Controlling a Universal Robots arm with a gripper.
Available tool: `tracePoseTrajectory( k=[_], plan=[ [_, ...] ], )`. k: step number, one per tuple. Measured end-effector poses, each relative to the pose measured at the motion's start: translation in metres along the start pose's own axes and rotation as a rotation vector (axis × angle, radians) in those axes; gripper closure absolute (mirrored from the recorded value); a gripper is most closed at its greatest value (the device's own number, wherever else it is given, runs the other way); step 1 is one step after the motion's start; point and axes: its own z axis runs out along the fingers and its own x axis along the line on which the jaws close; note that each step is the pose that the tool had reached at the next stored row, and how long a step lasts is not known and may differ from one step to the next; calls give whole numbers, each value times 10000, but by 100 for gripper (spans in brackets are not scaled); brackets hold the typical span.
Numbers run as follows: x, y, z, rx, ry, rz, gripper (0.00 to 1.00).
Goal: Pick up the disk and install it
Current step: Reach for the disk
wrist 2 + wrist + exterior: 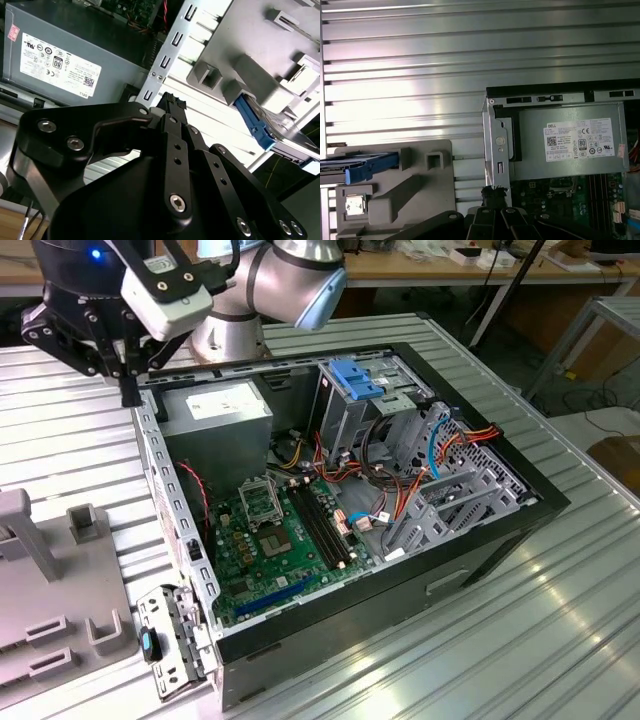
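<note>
Over the case edge [160,475] beside the white-labelled power supply [215,412], the tool [130,396] hangs pinched together; the disk [367,167] sits apart.

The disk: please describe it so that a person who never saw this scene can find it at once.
Beside the open computer case, a grey plastic fixture stands on the ribbed metal table. The disk sits in that fixture, a thin flat slab. Its bright blue rail sets it apart from the plain grey blocks around it.
</note>
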Motion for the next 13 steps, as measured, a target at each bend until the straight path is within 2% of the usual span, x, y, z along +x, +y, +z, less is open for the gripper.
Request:
tracePoseTrajectory(
  k=[4, 8, 13],
  plan=[
    [85, -7, -3, 1, 1, -1, 89],
    [231, -18, -7, 1, 1, -1, 89],
    [304, -23, -9, 1, 0, -1, 89]
  ],
)
